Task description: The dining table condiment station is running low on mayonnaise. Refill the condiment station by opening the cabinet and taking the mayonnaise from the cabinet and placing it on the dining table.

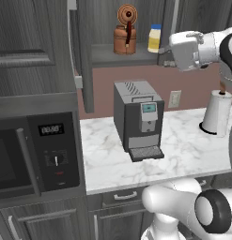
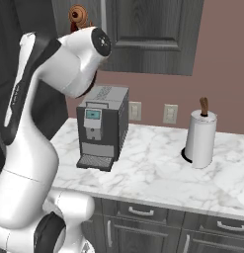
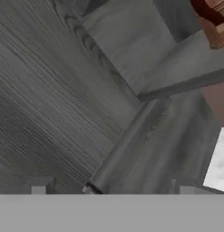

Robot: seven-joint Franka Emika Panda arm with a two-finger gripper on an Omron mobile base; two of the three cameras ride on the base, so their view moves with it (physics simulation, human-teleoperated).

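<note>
The cabinet (image 1: 103, 55) stands open, its door (image 1: 84, 61) swung out edge-on at the left. On its shelf the mayonnaise (image 1: 155, 38), a pale yellow jar with a blue lid, stands right of a copper-brown kettle (image 1: 126, 33). My gripper (image 1: 164, 58) is open at shelf height, just right of and slightly below the jar, and not touching it. The hand view has the fingertips wide apart with nothing between them (image 3: 112, 190), facing dark wood grain, the shelf edge (image 3: 181, 86) and the kettle (image 3: 213, 18) in the corner. The dining table is out of view.
Below the cabinet a marble counter (image 1: 183, 154) carries a grey coffee machine (image 1: 138, 117) and a paper towel roll (image 1: 217, 112). A microwave (image 1: 33, 154) is built in at the left. A closed wall cabinet door (image 2: 148, 34) hangs to the right. Drawer fronts (image 2: 143, 211) run under the counter.
</note>
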